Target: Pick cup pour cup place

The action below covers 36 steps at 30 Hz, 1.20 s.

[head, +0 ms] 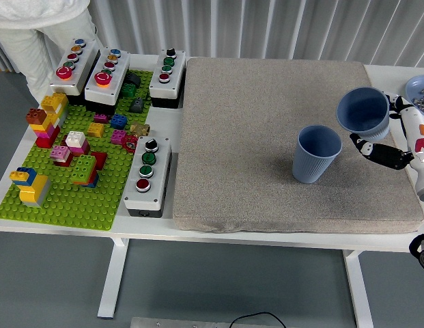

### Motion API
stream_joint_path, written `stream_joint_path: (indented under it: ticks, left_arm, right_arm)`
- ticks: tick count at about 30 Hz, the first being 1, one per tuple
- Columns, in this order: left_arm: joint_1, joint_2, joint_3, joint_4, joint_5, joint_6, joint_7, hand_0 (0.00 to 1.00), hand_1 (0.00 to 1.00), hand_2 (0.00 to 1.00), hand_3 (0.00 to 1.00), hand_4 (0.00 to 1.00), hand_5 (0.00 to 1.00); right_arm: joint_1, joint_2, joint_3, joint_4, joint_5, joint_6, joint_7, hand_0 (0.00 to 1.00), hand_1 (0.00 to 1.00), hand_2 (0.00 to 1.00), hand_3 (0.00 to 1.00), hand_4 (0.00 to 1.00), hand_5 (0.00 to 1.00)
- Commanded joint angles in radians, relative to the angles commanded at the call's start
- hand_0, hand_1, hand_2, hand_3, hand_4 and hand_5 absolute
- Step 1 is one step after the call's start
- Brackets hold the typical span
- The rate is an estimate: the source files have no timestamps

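A blue cup stands upright on the grey mat, right of centre. My right hand comes in from the right edge and is shut on a second blue cup. It holds that cup lifted and tilted, its mouth turned toward the camera and left, up and to the right of the standing cup. The two cups are apart. The left arm is out of view.
A blue dish with small bits sits at the right edge. Left of the mat lie a green baseplate with toy bricks and several button boxes. A person in white stands at the far left corner.
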Motion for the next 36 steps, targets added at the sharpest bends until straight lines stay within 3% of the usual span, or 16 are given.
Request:
stream_joint_path:
  ticks: [6, 18, 36]
  left_arm:
    - [0.002, 0.002, -0.002, 0.0, 0.003, 0.0, 0.001, 0.697, 0.715, 0.723, 0.625, 0.488, 0.921]
    - [0.003, 0.005, -0.002, 0.0, 0.003, 0.0, 0.0, 0.697, 0.715, 0.723, 0.624, 0.488, 0.922]
    - [-0.001, 0.005, 0.001, 0.0, -0.004, 0.001, -0.002, 0.697, 0.716, 0.723, 0.624, 0.488, 0.922]
  right_arm:
    - [0.009, -0.023, -0.042, 0.01, -0.053, -0.034, -0.011, 0.759, 0.615, 0.523, 0.64, 0.724, 0.232]
    - [0.037, -0.037, -0.119, 0.006, -0.057, -0.043, -0.024, 0.762, 0.612, 0.523, 0.638, 0.709, 0.215]
    - [0.063, -0.075, -0.137, -0.019, -0.083, -0.068, -0.017, 0.766, 0.613, 0.52, 0.63, 0.702, 0.203]
